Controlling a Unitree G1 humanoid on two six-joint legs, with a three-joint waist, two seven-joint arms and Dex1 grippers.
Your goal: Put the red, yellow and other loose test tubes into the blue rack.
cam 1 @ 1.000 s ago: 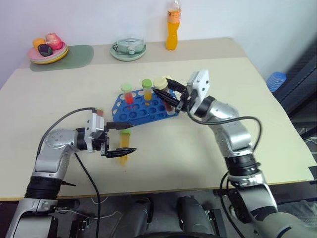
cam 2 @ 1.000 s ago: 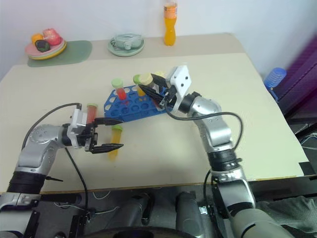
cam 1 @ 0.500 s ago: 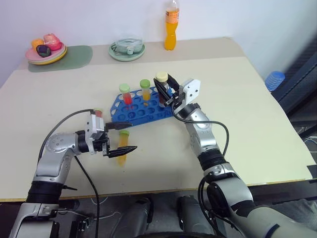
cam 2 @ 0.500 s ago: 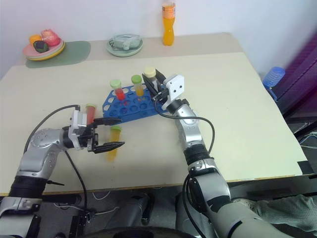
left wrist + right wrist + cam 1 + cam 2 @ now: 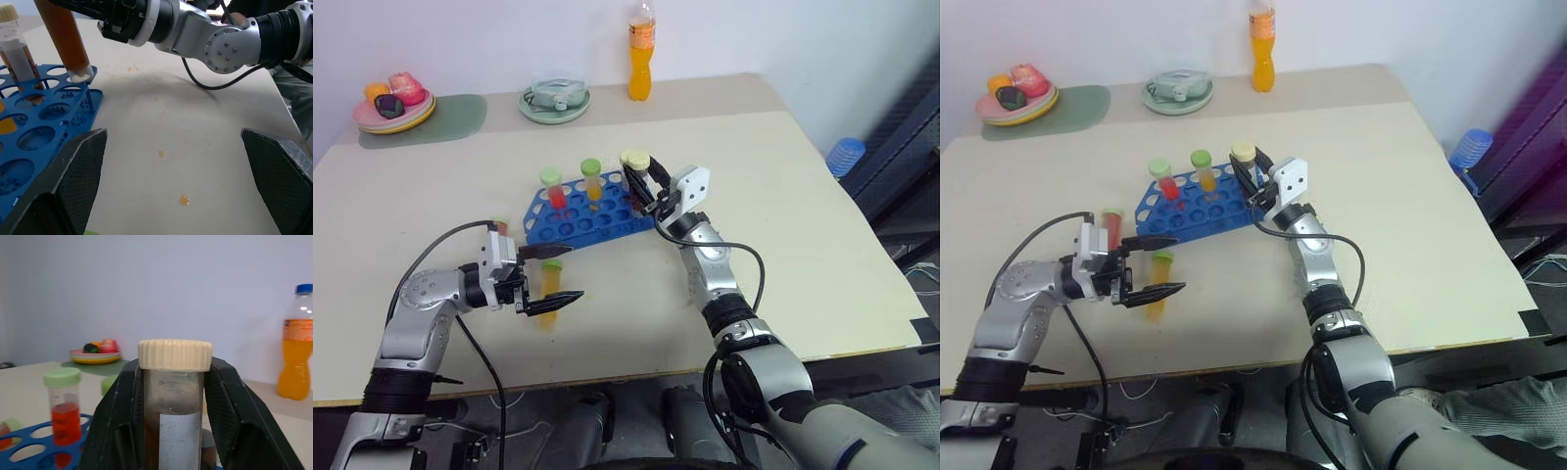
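Note:
The blue rack [image 5: 576, 213] lies mid-table with a red tube [image 5: 551, 186] and a yellow tube [image 5: 592, 177] standing in it, both green-capped. My right gripper [image 5: 644, 182] is shut on a brown tube with a cream cap [image 5: 175, 396], held upright with its tip at the rack's right corner hole [image 5: 80, 74]. My left gripper [image 5: 553, 275] is open in front of the rack. A loose yellow tube [image 5: 549, 292] lies on the table below its fingers. A loose red tube [image 5: 499, 228] lies beside that wrist.
At the table's back stand an orange drink bottle [image 5: 640, 61], a covered glass dish [image 5: 554, 98], and a plate of fruit [image 5: 393, 102] on a green mat. A blue object [image 5: 845, 155] sits off the right edge.
My right gripper brought the brown tube down and upright over the rack's right end, with the arm's elbow swinging in. The left gripper stayed open in place. The camera shifted slightly.

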